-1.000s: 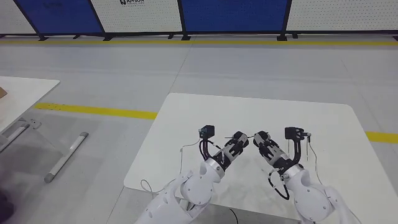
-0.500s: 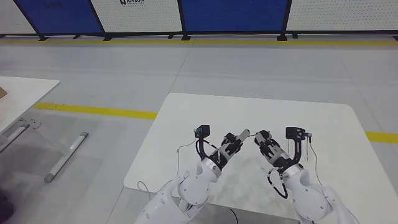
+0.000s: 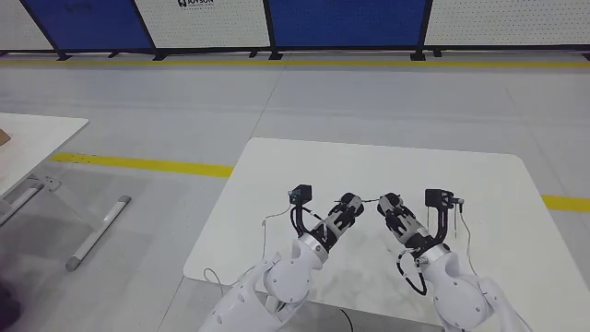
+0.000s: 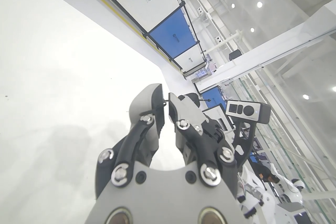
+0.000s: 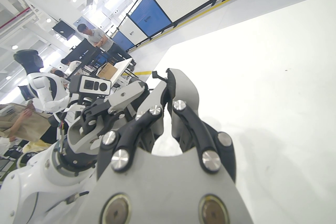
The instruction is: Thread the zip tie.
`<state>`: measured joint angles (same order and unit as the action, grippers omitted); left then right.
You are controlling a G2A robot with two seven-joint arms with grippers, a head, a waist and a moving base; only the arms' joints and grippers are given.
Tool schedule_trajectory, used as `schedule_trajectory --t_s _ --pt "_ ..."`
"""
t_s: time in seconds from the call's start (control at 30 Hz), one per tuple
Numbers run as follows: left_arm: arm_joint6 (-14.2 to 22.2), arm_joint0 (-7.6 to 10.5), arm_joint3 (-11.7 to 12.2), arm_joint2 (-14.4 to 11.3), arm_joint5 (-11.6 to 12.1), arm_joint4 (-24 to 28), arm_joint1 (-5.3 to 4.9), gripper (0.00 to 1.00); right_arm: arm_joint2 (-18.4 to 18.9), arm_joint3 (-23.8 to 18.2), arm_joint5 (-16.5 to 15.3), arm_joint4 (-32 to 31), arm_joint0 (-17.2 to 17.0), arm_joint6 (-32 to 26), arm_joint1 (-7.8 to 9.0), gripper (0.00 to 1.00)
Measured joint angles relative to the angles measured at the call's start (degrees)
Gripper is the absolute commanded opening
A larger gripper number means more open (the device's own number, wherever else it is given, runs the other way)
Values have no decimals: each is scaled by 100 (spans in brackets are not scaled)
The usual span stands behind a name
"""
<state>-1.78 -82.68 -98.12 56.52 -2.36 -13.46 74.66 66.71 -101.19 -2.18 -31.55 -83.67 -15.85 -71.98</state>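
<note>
Background: a row of blue and white panels stands across the far side of the floor. A yellow floor line runs between a second white table and the work area.

Bench: white, with rounded corners. Both arms work over its near middle part.

Left gripper: held above the bench surface, pointing towards the other arm. In the left wrist view its fingers are drawn almost together with a narrow slit between the pads. The thin black strap crosses that slit and appears pinched there.

Right gripper: just beside the left one, tip facing tip, well above the bench. In the right wrist view its fingers are pressed together on the black strap, which stands out past the tips.

Zip tie: thin and black, held in the air between the two grippers, clear of the bench. In the top view it shows as a fine line bridging the small space between them. In the left wrist view a strand runs slantwise over the outer face of one finger to the pads. In the right wrist view its small square head projects just beyond the fingertips. Whether the tail has entered the head cannot be told.
</note>
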Motion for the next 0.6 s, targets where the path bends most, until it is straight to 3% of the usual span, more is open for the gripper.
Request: schedule_trajectory --t_s 0.53,0.57,0.6 --pt "95 -28 -50 39 92 15 0 1 -93 60 7 -48 72 -58 -24 0" --pt "68 -25 -44 43 64 4 2 37 -92 58 -1 -40 73 -48 -26 0" --pt "47 -22 -40 43 41 -1 5 45 -87 55 -5 -35 72 -39 -26 0"
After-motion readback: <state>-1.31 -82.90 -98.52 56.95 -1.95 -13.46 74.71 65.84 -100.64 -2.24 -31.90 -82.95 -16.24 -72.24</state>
